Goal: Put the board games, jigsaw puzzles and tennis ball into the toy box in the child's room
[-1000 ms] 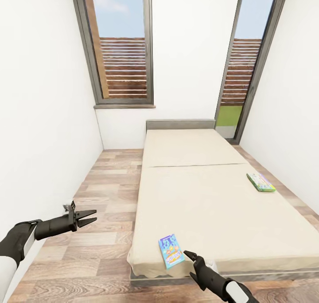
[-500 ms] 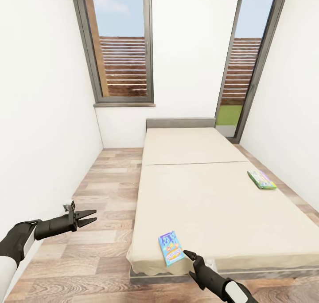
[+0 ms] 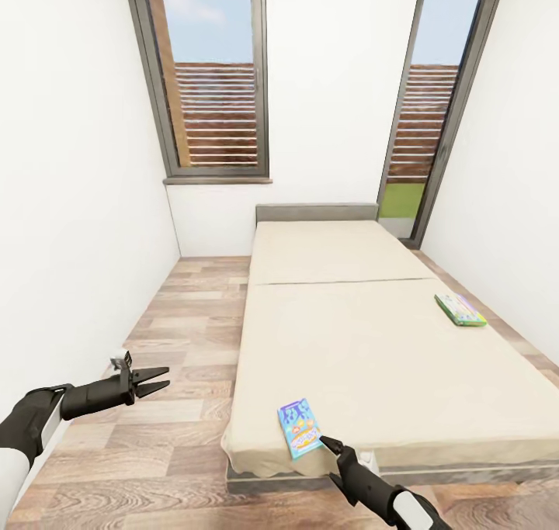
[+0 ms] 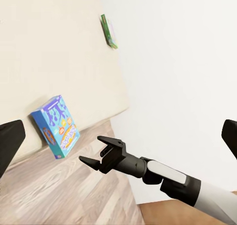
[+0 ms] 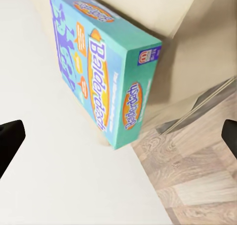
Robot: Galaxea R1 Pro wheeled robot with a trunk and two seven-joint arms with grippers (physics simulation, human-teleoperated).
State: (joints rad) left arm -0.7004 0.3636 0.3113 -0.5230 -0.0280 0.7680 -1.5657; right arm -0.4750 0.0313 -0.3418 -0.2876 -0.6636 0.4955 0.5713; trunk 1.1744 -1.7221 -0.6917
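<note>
bed (image 4: 59, 47) | blue board game (image 4: 56, 126) at mattress corner | green board game (image 4: 109, 31) far edge | right gripper (image 4: 95, 149) fingers spread

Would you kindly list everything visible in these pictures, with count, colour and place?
Blue printed board game box: one, blue with purple and orange art, at the bed's near corner.
Green-edged board game box: one, green, near the bed's far right edge.
Low bed with beige mattress: one, beige on a grey frame, against the window wall.
Tall dark-framed windows: two, in the far wall.
Wood plank floor: brown, left of the bed.
Left gripper: black, fingers apart, over the floor.
Right gripper: black, open, close beside the blue box.
</note>
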